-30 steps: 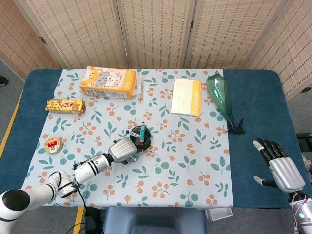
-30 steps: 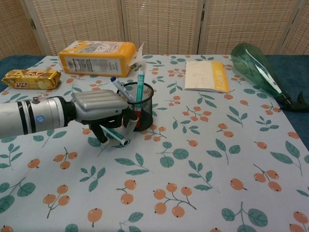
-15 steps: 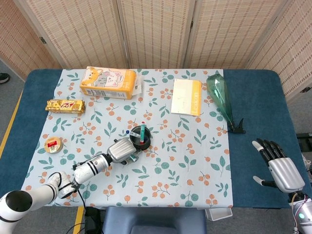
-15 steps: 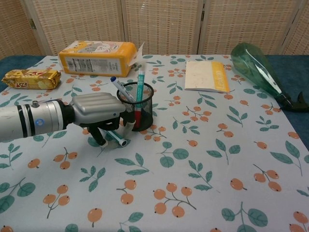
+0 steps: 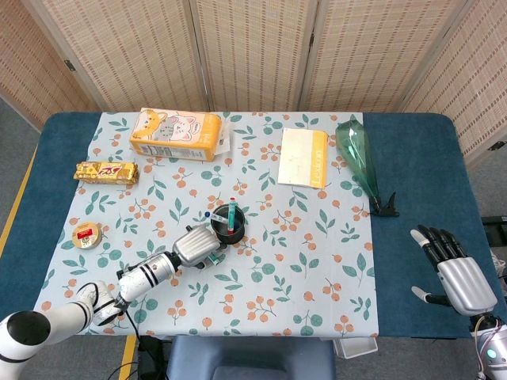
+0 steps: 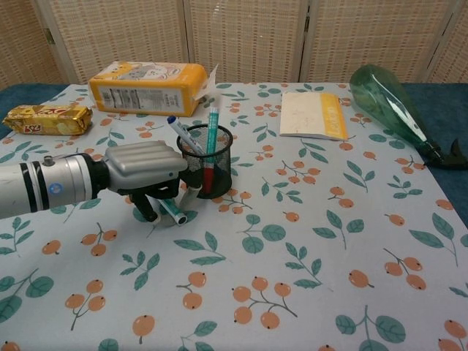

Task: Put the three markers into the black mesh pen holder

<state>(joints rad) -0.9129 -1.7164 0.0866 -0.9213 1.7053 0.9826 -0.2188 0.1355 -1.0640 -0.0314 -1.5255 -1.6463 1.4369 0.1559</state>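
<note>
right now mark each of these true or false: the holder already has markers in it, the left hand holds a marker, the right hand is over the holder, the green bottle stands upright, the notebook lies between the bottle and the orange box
1. The holder already has markers in it. True: several stand in it.
2. The left hand holds a marker. True: the marker sits low under its fingers, just left of the holder.
3. The right hand is over the holder. False: it hangs open past the cloth's right edge, far from it.
4. The green bottle stands upright. False: it lies on its side.
5. The notebook lies between the bottle and the orange box. True.
</note>
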